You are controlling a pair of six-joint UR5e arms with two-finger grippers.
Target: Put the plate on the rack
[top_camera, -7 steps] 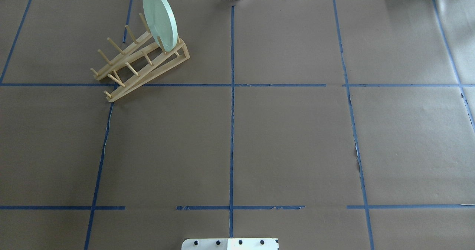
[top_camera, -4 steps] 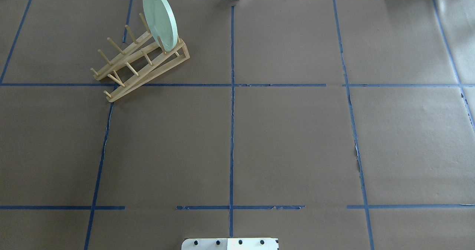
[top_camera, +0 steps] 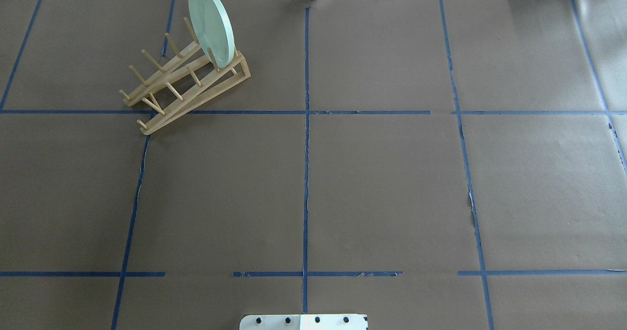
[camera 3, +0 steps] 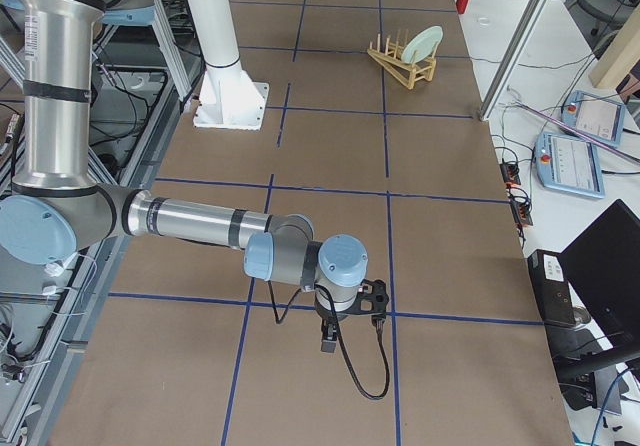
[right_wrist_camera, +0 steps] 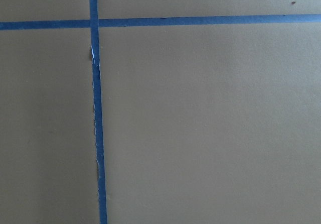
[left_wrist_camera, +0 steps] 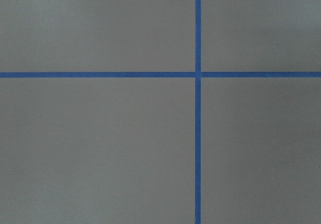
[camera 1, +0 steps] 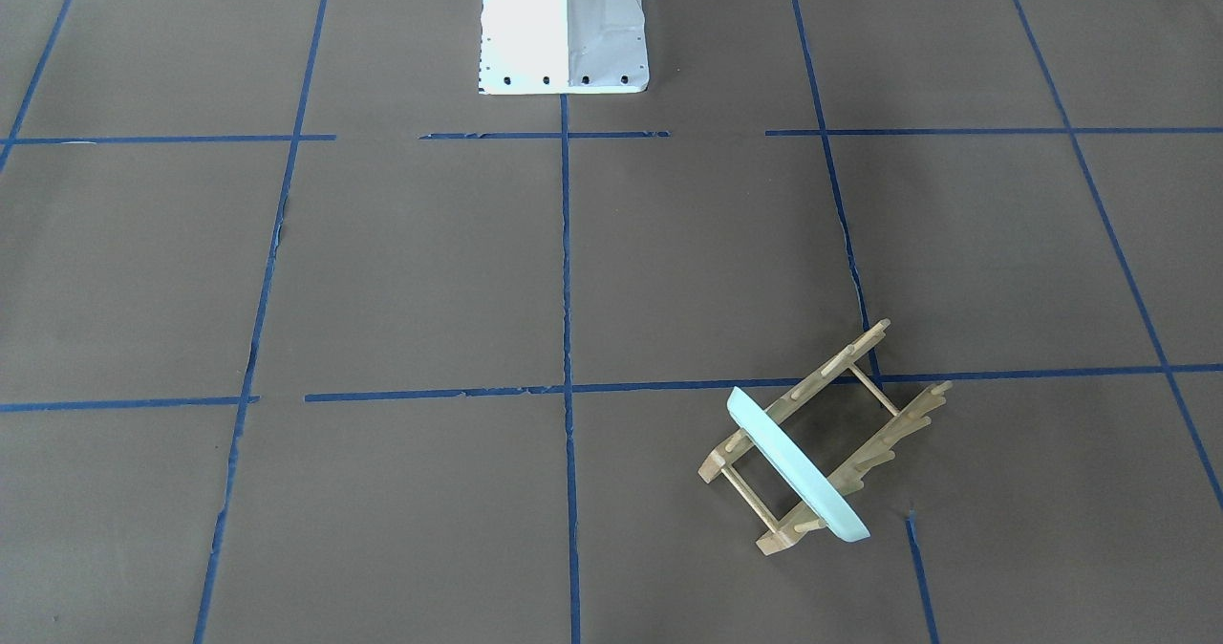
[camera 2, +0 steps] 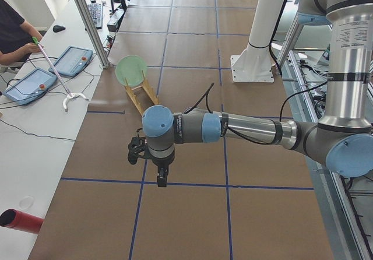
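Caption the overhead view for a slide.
Round pale mint-green plate stands on edge at the far end of a small light-wood pegged rack on brown paper gridded with blue tape.

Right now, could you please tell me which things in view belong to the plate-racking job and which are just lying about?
Job in hand:
plate, standing on edge between the rack's pegs
rack

Just lying about, on the white side bench:
red tube
control tablets
keyboard
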